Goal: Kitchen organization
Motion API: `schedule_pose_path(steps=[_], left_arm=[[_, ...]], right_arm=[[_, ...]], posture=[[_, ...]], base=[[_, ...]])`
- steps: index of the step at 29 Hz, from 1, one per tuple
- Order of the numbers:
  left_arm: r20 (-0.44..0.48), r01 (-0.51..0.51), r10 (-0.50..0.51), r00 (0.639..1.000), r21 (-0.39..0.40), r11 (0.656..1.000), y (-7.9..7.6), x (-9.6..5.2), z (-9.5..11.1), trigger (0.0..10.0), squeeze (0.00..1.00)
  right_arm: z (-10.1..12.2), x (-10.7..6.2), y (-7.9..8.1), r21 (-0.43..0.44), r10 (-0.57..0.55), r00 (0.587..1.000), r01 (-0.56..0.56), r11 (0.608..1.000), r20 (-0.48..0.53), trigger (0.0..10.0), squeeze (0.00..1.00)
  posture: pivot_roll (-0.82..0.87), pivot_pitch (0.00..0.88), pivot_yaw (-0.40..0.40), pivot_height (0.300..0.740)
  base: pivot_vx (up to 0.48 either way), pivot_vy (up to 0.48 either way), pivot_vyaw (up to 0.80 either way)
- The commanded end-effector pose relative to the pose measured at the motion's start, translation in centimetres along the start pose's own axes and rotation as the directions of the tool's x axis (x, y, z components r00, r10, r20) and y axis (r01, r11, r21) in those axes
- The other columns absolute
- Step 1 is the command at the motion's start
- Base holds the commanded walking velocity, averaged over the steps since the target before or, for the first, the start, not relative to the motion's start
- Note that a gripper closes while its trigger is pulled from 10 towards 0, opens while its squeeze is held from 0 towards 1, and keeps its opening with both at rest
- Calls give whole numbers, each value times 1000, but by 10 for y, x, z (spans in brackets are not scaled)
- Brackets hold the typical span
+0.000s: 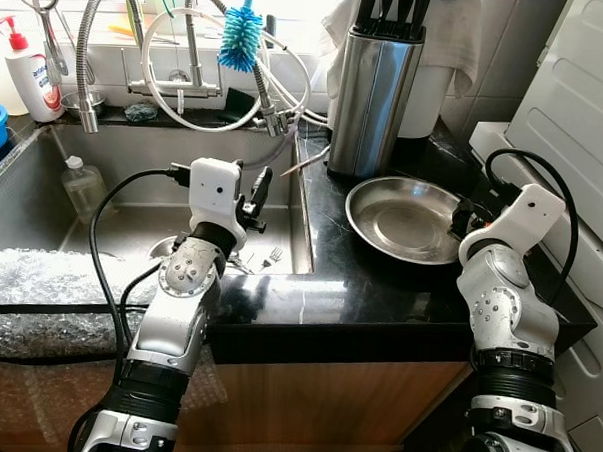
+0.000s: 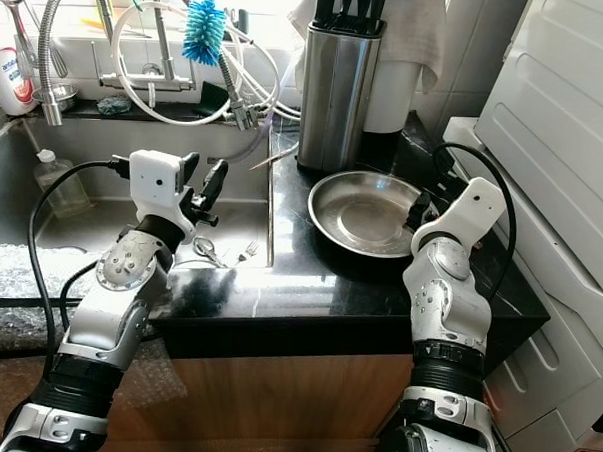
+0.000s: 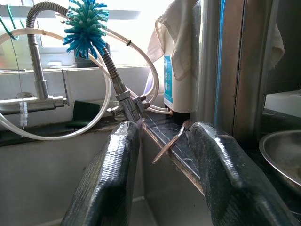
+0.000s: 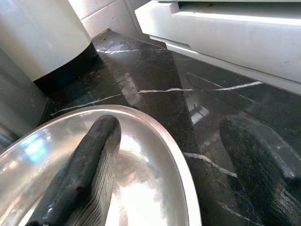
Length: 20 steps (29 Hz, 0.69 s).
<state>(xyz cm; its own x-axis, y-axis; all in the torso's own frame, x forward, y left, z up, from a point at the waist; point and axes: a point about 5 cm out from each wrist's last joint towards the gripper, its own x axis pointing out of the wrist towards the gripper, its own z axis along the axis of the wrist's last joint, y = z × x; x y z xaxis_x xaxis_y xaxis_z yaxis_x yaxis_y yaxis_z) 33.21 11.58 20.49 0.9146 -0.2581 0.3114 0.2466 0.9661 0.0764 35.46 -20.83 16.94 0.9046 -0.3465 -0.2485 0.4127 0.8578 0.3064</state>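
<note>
While the right gripper (image 4: 178, 165) sits at the near right rim of the steel pan (image 1: 407, 219), its fingers (image 4: 82, 176) are spread wide with nothing held: one lies over the inside of the pan, the other outside over the black marble tabletop (image 1: 379, 289), so the rim runs between them. That pan rests on the tabletop to the right of the sink (image 1: 132, 214), just in front of the steel knife block (image 1: 372, 94). Over the sink's right side, close to the tabletop edge, the left gripper (image 1: 255, 199) is raised with its fingers (image 3: 106, 183) parted and empty; through the gap between them its wrist view looks toward a thin metal utensil (image 3: 170, 143) lying at the tabletop edge beside the knife block. A fork (image 1: 273, 256) lies in the sink basin below the left gripper. Behind the sink stand a spring-necked faucet (image 1: 89, 47), looped white hoses and a blue bottle brush (image 1: 240, 38), with a soap bottle (image 1: 28, 69) at the far left. A clear bottle (image 1: 83, 186) stands inside the basin, and bubble wrap (image 1: 48, 295) covers the sink's near edge.
</note>
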Motion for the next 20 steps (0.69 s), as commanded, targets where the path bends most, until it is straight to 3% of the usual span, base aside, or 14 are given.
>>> schedule_pose_path(steps=[1,2,3,16,20], left_arm=[[8,16,-16,1000,15,1000,-1,1,4,10000,0],[8,34,-34,999,5,999,-5,2,4,10000,0],[9,41,-41,999,1,999,-6,2,4,10000,0],[11,45,-45,999,1,999,-6,2,5,10000,0],[11,49,-49,999,3,999,-7,2,4,10000,0]], right_arm=[[-3,0,1,-26,-4,1000,4,1000,-22,10000,0],[34,-4,-12,-117,13,996,-2,993,87,10000,0],[49,-8,-15,-160,24,992,-3,987,128,10000,0],[53,-11,-13,-163,40,992,-20,986,118,10000,0],[53,-9,-15,-184,70,995,-55,981,74,10000,0]], posture=[[-125,0,-32,740],[-150,0,-34,740],[-150,0,-34,740],[-156,0,-35,740],[-159,0,-40,740]], base=[[0,0,0],[0,0,0],[0,0,0],[0,0,0],[0,0,0]])
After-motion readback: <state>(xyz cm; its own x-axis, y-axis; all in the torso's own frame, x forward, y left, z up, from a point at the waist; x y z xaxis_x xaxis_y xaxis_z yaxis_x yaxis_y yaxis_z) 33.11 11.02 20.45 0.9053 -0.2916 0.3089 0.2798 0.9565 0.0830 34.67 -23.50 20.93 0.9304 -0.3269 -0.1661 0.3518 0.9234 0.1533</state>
